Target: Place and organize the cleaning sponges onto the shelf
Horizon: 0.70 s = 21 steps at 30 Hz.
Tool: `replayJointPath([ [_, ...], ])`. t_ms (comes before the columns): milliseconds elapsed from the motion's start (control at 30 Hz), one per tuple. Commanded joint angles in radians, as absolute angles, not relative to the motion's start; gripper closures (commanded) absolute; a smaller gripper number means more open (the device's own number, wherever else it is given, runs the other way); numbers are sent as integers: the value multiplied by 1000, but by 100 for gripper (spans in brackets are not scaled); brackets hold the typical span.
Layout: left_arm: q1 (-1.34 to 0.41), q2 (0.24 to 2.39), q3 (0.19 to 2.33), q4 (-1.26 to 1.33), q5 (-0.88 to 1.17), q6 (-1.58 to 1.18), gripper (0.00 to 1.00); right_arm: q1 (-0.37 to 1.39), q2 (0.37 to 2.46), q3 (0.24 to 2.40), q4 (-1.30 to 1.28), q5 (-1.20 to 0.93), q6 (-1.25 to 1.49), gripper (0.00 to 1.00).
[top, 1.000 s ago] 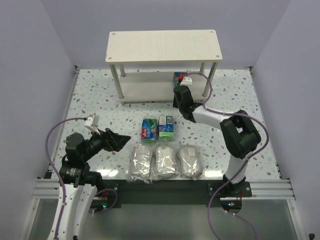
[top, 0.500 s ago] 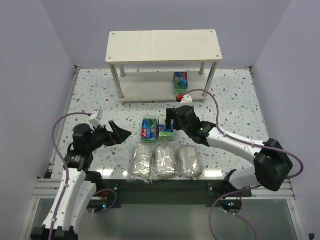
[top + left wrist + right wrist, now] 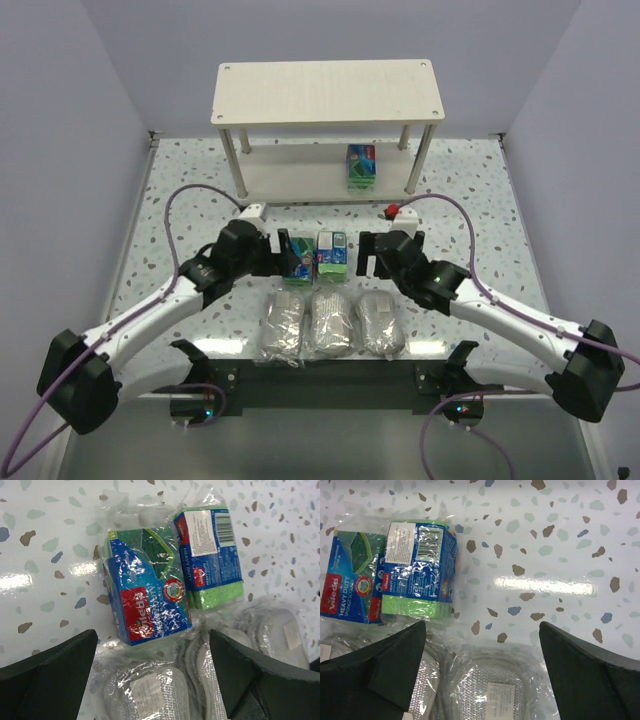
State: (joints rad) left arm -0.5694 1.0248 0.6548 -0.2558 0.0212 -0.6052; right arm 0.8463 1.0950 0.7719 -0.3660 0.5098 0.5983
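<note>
My right fingers (image 3: 580, 675) had left one pack (image 3: 361, 166) on the shelf (image 3: 330, 92) and come back wide, empty (left fingers (image 3: 50, 675) likewise) over two packs (image 3: 150, 605); five to go.

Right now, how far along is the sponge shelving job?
Done: one green-and-blue sponge pack sits on the lower tier of the shelf. In hand: nothing; the left gripper and right gripper are open beside two Vileda packs on the table. Left: those packs and three grey wrapped bundles.
</note>
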Motion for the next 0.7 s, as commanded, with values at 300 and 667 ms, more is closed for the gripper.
replayJointPath([
  [300, -747, 1362, 784, -106, -284, -591, 0, 851, 956, 741, -532, 588, 638, 1],
  [667, -807, 1445, 825, -121, -340, -618, 0, 853, 971, 724, -528, 586, 644, 1],
])
